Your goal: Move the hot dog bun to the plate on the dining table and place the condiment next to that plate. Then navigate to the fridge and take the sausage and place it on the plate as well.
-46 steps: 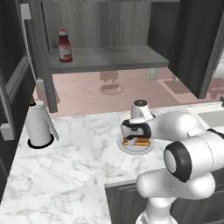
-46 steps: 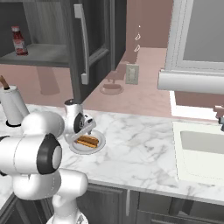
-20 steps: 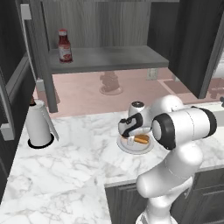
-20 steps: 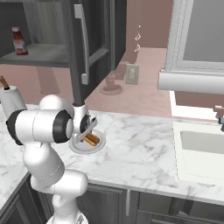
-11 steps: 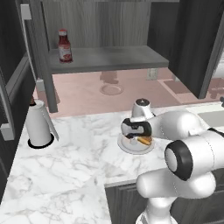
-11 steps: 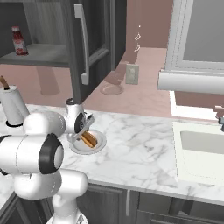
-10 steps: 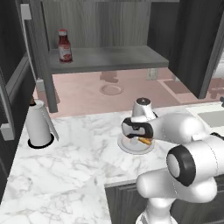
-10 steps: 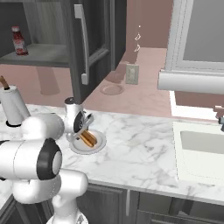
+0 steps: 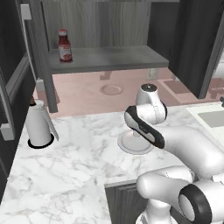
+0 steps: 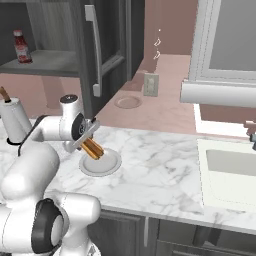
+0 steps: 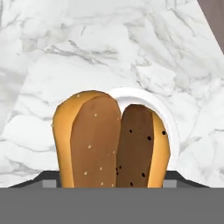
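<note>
Progress looked early: the golden-brown split hot dog bun (image 10: pixel 92 148) hung lifted just above the round white plate (image 10: pixel 101 165), which lay bare near the middle of the white marbled counter (image 10: pixel 165 180) in the right base view. The jaws of the gripper (image 10: pixel 86 137) stood fairly wide, clamped on the bun; in the hand view the bun (image 11: pixel 109 140) filled the lower centre, with the plate (image 11: pixel 168 124) behind it. By my reading this was the kitchen counter, so the carry to the dining table's plate was not yet done. The red ketchup bottle (image 9: pixel 64 46) stood untouched on the grey shelf (image 9: pixel 105 57) at the upper left of the left base view, and the sausage was still to fetch from the fridge. Compared with half a second earlier, the bun had risen higher above the plate, and the white arm (image 9: pixel 175 140) had swung across it
</note>
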{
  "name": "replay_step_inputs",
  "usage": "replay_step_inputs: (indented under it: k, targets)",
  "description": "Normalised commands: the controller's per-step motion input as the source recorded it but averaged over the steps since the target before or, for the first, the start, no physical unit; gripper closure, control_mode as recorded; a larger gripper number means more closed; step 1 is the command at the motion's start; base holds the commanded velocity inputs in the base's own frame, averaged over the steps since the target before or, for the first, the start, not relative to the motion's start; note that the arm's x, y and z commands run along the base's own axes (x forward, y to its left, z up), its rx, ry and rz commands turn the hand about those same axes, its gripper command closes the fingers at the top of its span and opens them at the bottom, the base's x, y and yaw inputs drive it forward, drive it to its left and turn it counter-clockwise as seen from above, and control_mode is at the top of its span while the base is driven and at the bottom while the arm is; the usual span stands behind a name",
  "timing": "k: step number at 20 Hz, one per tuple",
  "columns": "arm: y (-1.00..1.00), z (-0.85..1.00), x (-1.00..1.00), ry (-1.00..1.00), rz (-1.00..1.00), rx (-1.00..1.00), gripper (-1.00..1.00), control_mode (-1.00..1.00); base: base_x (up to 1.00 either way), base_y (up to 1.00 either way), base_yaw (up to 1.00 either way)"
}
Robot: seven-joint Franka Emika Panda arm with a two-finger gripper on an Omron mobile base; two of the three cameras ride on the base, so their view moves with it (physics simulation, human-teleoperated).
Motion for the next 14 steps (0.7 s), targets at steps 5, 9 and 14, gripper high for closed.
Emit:
replay_step_inputs:
  k: [5,9,14]
  targets:
    - [0.21,0.78,-0.67,0.07,-0.24,0.13,1.00,-1.00,0.00,0.00,0.00]
    - [0.02,0.59,-0.62,0.15,-0.41,0.15,1.00,-1.00,0.00,0.00,0.00]
    - [0.00,0.13,-0.40,0.19,-0.52,0.14,1.00,-1.00,0.00,0.00,0.00]
